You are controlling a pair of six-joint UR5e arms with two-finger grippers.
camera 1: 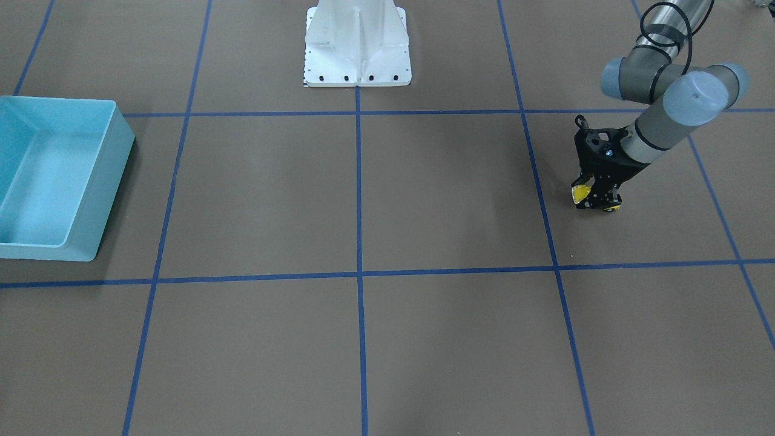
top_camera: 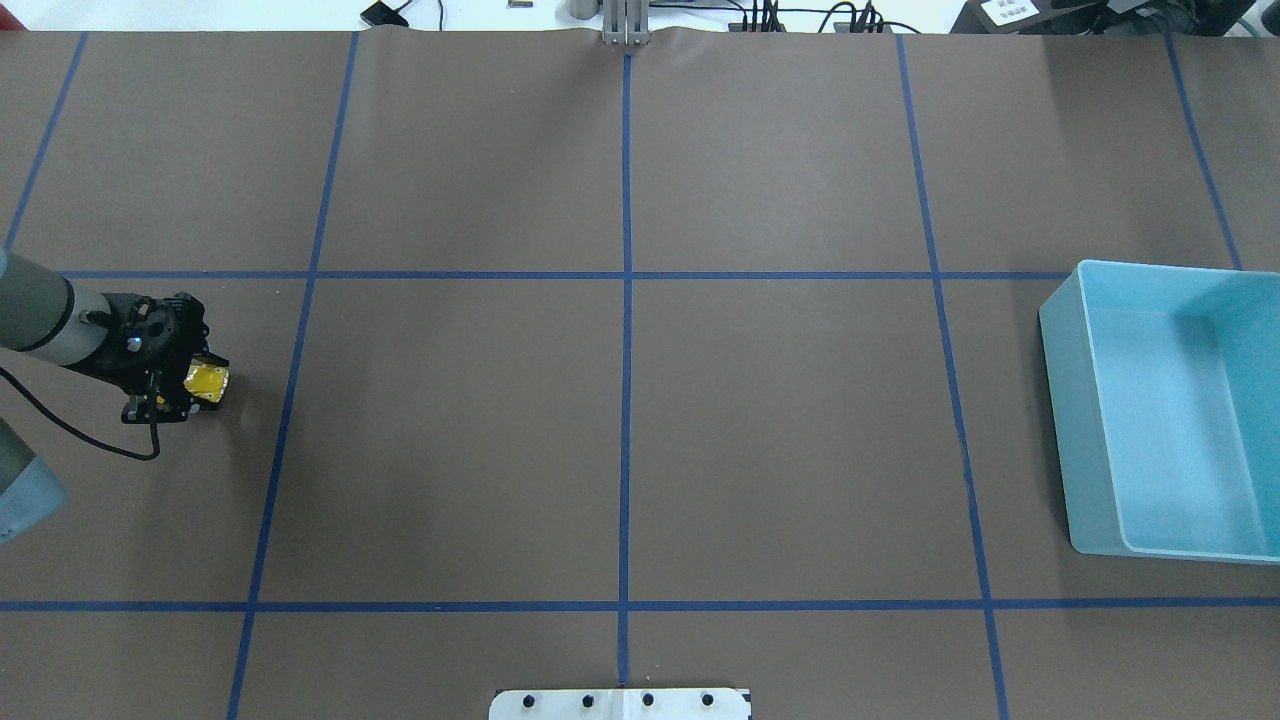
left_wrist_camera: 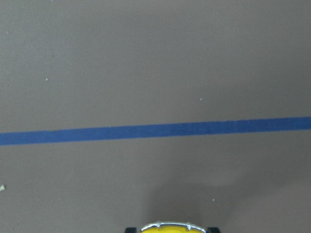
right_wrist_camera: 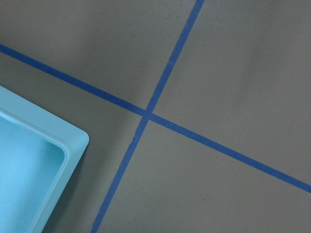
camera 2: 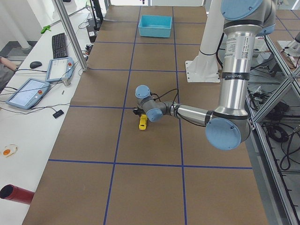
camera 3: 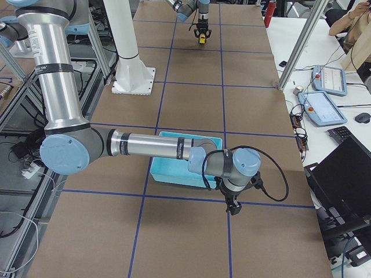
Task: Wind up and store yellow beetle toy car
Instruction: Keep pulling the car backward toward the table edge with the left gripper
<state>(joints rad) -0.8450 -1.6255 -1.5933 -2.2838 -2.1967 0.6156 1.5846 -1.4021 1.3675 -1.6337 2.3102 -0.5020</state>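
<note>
– Chrome and yellow at the very bottom edge of the left wrist view: what is it?

– One bumpered end of the yellow beetle toy car (left_wrist_camera: 170, 227). The left gripper (camera 1: 596, 201) has its two fingers closed across the car's sides, so yellow shows on either side of the black fingers in the front-facing view.

– Which way does it point?

– Its long axis runs along the table's (camera 1: 454, 194) length. The chrome-rimmed end faces the blue tape line (left_wrist_camera: 155, 131) ahead, toward the table's middle. Whether that end is the nose or the tail cannot be told.

– And where does it sit?

– Far out on the robot's left side of the table, low over the brown surface with a shadow close under it. Whether the wheels touch cannot be told.

– The other hand?

– The right gripper (camera 3: 233, 208) hangs just beside a corner of the light blue bin (top_camera: 1065, 420), at the opposite end of the table and well apart from the car. Only the right-side camera shows it, so how far its fingers are apart cannot be told.

– Any writing?

– A white label (camera 2: 243, 52) on the upright section of the left arm (camera 2: 234, 93) carries print too small to read. Any marking on the car is too small to make out.
</note>
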